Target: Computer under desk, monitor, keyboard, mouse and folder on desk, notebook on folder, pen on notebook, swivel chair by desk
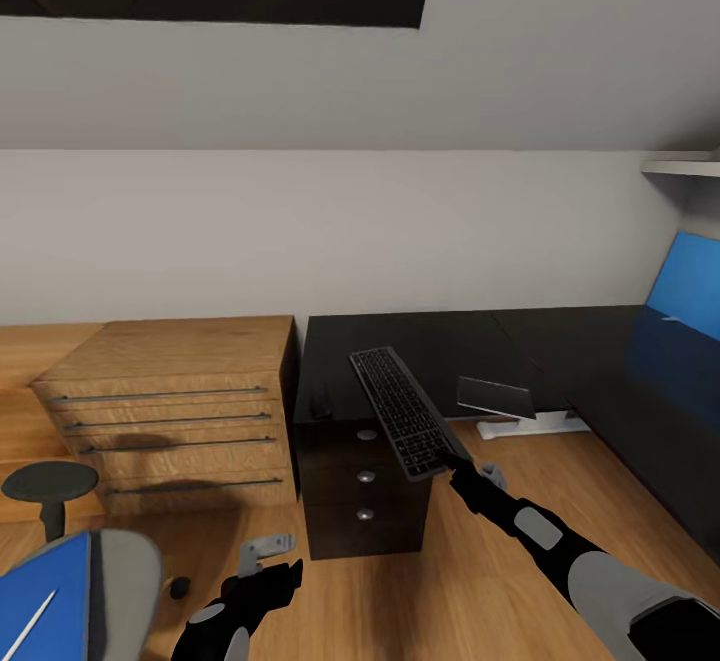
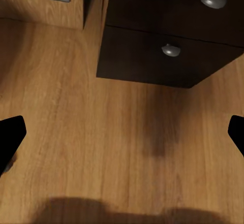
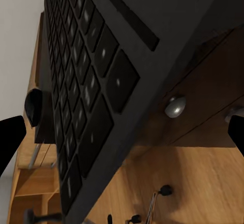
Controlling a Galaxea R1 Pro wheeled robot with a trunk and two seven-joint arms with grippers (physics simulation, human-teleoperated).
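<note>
The bench [image 1: 440, 341], its glossy black top running in an L from the wall toward the right, stood against the pale wall with its dark drawer unit [image 1: 365, 491] below the near left corner. Left of it stood a light wooden chest of drawers [image 1: 180, 421]. At the right edge of the head view a blue-lit monitor [image 1: 685, 286] stood on the bench top, cut off by the frame.

The right arm reached forward and up from the lower right, stretched nearly straight, and its pincer [image 1: 450, 461] was closed on the near end of the keyboard [image 1: 400, 411]. The keyboard was held tilted, its far end out over the bench's near left corner, its near end out past the bench edge. In the right wrist view the keys filled the frame close up, with a drawer knob [image 3: 175, 106] below.

The left arm was bent low in front of the trunk, its pincer [image 1: 268, 581] spread open and pointing down at the wooden floor [image 2: 101, 132] before the drawer unit.

At the lower left, the swivel chair [image 1: 125, 581] carried the folder [image 1: 45, 606], with the pen [image 1: 28, 624] lying on the blue cover.
</note>
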